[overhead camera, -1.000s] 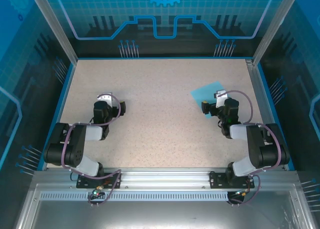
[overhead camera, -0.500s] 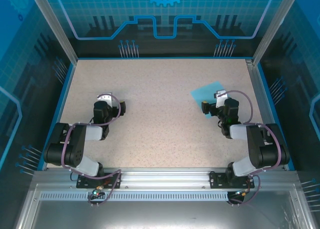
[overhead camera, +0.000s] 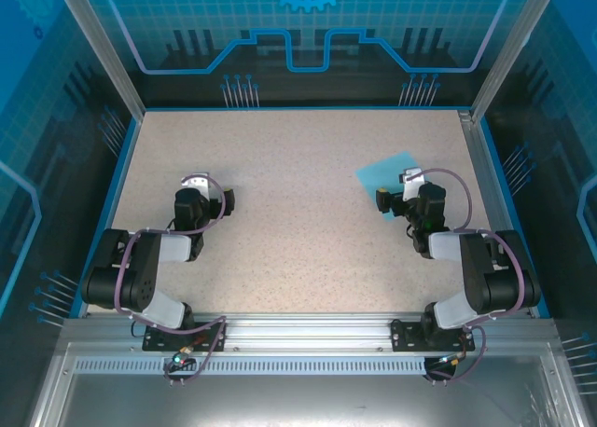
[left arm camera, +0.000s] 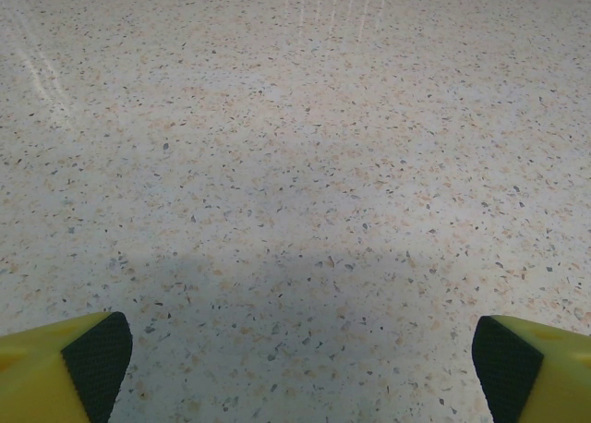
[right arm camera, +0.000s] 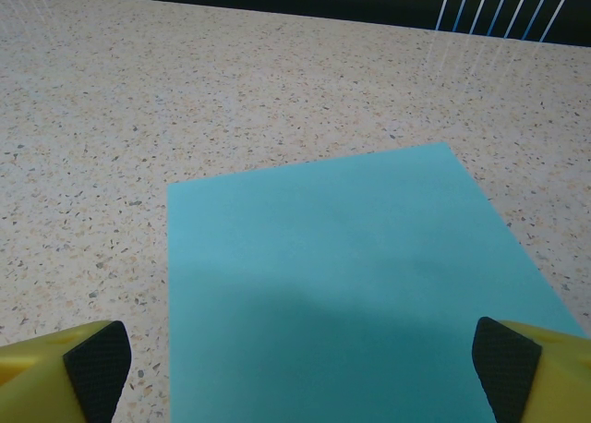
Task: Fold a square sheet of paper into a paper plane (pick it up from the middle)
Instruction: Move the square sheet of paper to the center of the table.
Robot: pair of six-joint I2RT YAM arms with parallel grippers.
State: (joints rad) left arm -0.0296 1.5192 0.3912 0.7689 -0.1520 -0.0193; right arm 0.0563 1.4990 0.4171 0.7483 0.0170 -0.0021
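View from above of a speckled beige table [overhead camera: 298, 231] inside a blue-walled enclosure, with two robot arms mounted at its near edge. A square sheet of paper [overhead camera: 384, 172], thin and light blue, lies flat on the right half of the table towards the far side. It is turned slightly askew and has no folds in it yet.

The right claw [right arm camera: 300, 354] sits low, over the near part of the sheet, with its jaws spread as wide as they go and nothing between them. In its own camera the near part of the paper runs under the gap between the two yellow fingers. One black pad [right arm camera: 92, 368] is over bare table just beside the sheet's left edge. The left claw [left arm camera: 300, 354] is also wide open and empty, over bare table well apart from the paper.

The task has barely begun, so the likely next step is lifting the sheet by its middle.

Risks (all judgement, not seen):
- Flat paper gives the pads no edge to catch, so closing on it could push it across the smooth table or bunch it into a stray crease.
- A grip near the edge instead of the centre would let the sheet droop and twist.
- The askew angle could carry into a crooked first fold.
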